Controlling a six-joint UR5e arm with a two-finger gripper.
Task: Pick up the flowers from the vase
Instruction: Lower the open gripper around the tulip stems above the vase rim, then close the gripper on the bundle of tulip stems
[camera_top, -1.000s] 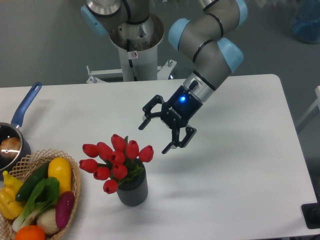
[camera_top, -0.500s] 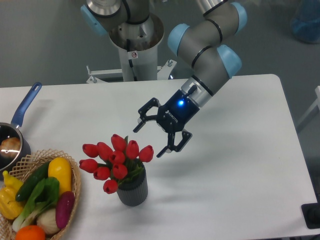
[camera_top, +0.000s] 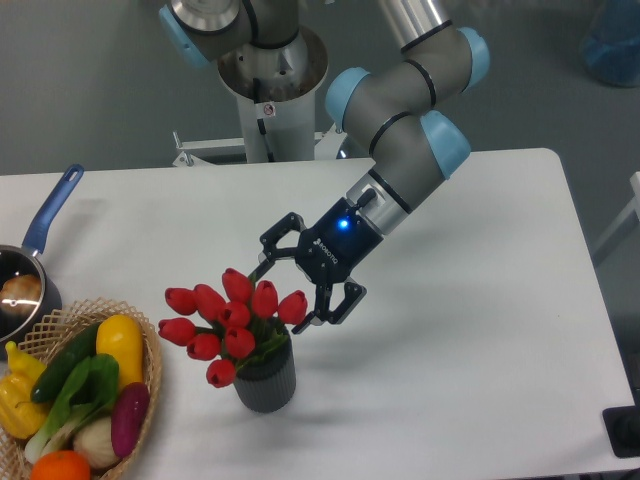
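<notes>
The flowers (camera_top: 236, 325), likely light and soft-headed in the vase (camera_top: 266, 382), look best pinched low around the stems by the wide-open tool (camera_top: 283, 293).

The wicker basket (camera_top: 150, 395) and saucepan (camera_top: 30, 270) are cut off at the left edge.

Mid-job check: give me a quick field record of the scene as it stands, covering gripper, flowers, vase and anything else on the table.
gripper: open, fingers spread, at the upper right edge of the bunch, not closed on anything
flowers: red tulips, in the vase, not lifted
vase: dark grey, ribbed, upright on the white table
wicker basket: front left, holds vegetables
saucepan: blue handle, left edge
task state: flowers not yet grasped
</notes>
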